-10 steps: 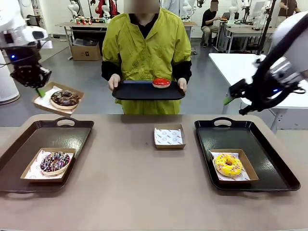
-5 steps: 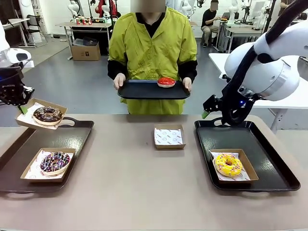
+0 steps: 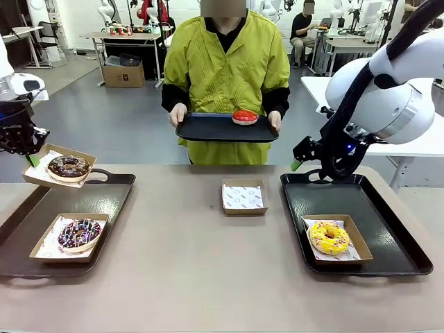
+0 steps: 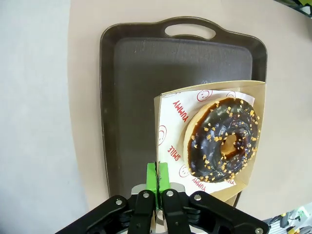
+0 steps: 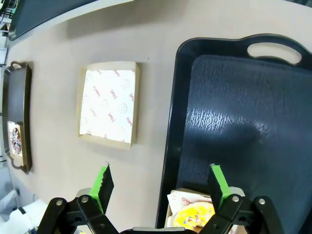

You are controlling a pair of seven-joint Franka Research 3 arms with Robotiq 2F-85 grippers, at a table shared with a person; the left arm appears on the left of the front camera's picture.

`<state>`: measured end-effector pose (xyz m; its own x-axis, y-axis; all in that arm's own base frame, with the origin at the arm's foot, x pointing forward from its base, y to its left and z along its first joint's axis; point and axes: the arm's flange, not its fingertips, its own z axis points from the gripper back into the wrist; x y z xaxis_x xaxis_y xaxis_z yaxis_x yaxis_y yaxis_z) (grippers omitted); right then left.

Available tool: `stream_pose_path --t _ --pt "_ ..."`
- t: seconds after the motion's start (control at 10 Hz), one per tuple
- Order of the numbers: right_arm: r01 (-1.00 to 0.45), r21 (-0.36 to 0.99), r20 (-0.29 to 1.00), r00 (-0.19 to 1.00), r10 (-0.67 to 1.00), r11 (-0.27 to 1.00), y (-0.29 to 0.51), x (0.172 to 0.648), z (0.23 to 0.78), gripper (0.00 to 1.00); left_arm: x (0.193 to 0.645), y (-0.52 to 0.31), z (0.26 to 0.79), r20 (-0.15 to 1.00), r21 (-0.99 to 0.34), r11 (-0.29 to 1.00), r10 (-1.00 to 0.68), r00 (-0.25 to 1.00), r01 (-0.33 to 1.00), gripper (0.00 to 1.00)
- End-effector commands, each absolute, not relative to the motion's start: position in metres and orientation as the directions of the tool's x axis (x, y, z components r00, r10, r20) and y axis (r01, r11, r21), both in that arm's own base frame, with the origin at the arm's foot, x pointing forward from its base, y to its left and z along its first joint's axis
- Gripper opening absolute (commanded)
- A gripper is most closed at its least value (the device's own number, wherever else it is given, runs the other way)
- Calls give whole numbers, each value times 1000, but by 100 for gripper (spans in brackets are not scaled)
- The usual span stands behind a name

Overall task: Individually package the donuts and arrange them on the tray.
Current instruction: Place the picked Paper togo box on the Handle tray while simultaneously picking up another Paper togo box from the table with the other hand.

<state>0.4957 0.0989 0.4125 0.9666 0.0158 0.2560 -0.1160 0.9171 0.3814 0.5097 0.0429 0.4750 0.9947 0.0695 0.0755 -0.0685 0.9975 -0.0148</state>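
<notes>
Donut box (image 4: 168,122) lower, in left tool (image 4: 157,171)

The boxed chocolate donut (image 3: 68,166), pinched by the left gripper (image 3: 31,158), has been lowered, farther left of the empty box (image 3: 243,197). The right gripper (image 3: 297,164) has been swung nearer it.

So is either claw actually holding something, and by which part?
The left gripper pinches one side rim of the cardboard box that carries the dark chocolate donut. The right gripper is open, holding nothing.
</notes>
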Motion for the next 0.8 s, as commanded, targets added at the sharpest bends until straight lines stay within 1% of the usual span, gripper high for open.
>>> stream_pose_path --t 0.0,0.3,0.4,0.5,0.6,0.7 --pt "-111 371 264 965 10 922 101 499 411 100 509 43 478 74 -14 998 66 995 -65 1" --pt "-116 381 254 967 16 917 99 496 411 100 510 43 475 76 -15 998 69 995 -68 1" --pt "-131 295 242 968 59 947 125 504 409 100 520 50 468 58 -18 996 87 995 -86 1" --pt "-127 238 239 968 69 963 144 511 406 100 522 56 462 48 -21 997 81 996 -80 1" --pt "-121 221 219 973 71 968 160 521 399 100 527 64 459 51 -28 995 99 994 -98 1" --pt "-127 200 211 974 83 972 175 528 392 100 532 70 456 54 -26 996 88 995 -87 1"
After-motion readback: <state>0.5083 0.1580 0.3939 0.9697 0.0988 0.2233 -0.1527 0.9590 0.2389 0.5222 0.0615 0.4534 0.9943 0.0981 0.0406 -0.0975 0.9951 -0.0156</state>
